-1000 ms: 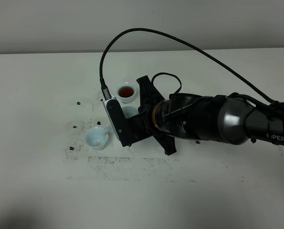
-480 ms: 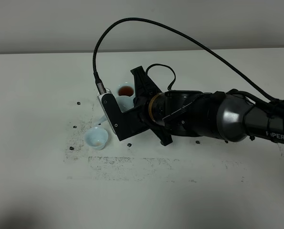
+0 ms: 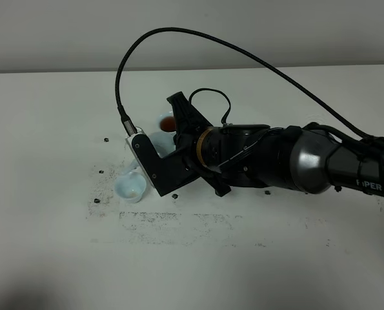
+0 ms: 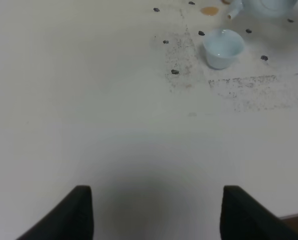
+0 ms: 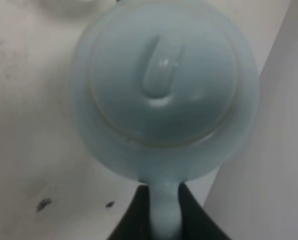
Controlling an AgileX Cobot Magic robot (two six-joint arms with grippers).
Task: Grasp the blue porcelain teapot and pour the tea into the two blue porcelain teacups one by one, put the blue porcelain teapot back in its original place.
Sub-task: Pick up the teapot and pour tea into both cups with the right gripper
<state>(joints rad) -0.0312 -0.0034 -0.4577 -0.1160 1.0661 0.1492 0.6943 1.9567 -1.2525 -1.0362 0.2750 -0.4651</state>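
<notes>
My right gripper (image 3: 172, 145) reaches across the table and is shut on the loop handle of the blue porcelain teapot (image 5: 161, 85). In the right wrist view I look down on the lid and its knob, with the handle between my dark fingers (image 5: 133, 217). In the high view the arm hides most of the teapot (image 3: 161, 142); its spout points toward a teacup (image 3: 130, 187) with a pale inside and no tea showing. The other teacup (image 3: 167, 121), holding dark tea, is half hidden behind the gripper. My left gripper (image 4: 156, 215) is open and empty, far from the pale teacup (image 4: 223, 47).
Dark specks and smudges (image 3: 98, 200) are scattered on the white table (image 3: 50, 129) around the cups. A small brown tea spot (image 4: 209, 10) lies by the teapot's spout (image 4: 233, 14). A black cable (image 3: 243, 55) arcs above the right arm.
My right arm has moved left and a little farther back with the teapot, keeping the spout near the pale empty-looking cup and covering more of the tea-filled cup.
</notes>
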